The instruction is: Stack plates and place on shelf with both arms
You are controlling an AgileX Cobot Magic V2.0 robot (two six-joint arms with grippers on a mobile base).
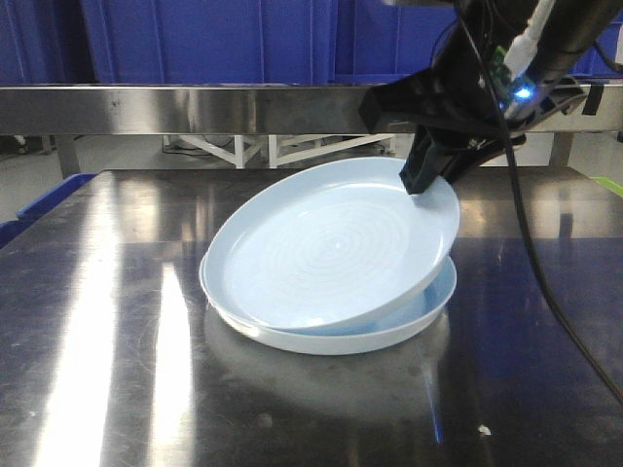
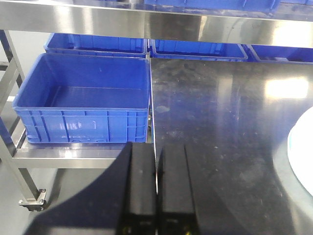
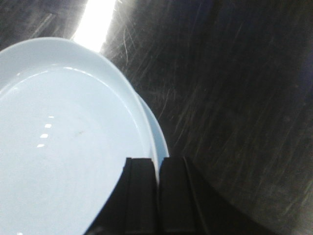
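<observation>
Now our right fingers [image 3: 145,169] pinch the far rim of the upper plate [image 1: 331,243], and its thin pale edge runs into the narrow slit between them. That plate hangs tilted from the fingers. The gripped side is raised, and the side away from the fingers rests on the lower plate [image 1: 394,331]. The lower plate lies flat beneath, its rim showing past the upper one just below the fingers. Under both spreads the steel tabletop [image 1: 97,341], scratched and streaked with bright reflections. Behind the fingers, a steel shelf [image 1: 195,107] runs across above the back of the tabletop.

Our left fingers [image 2: 143,161] are pressed together with nothing between them, and we hold them over the tabletop's side edge. From there the plates [image 2: 304,142] show only as a pale curve well off to the right of these fingers; we cannot tell which plate it is. To the fingers' left, beyond the tabletop's edge and lower down, a blue crate [image 2: 83,93] sits on a steel rack [image 2: 73,149].
</observation>
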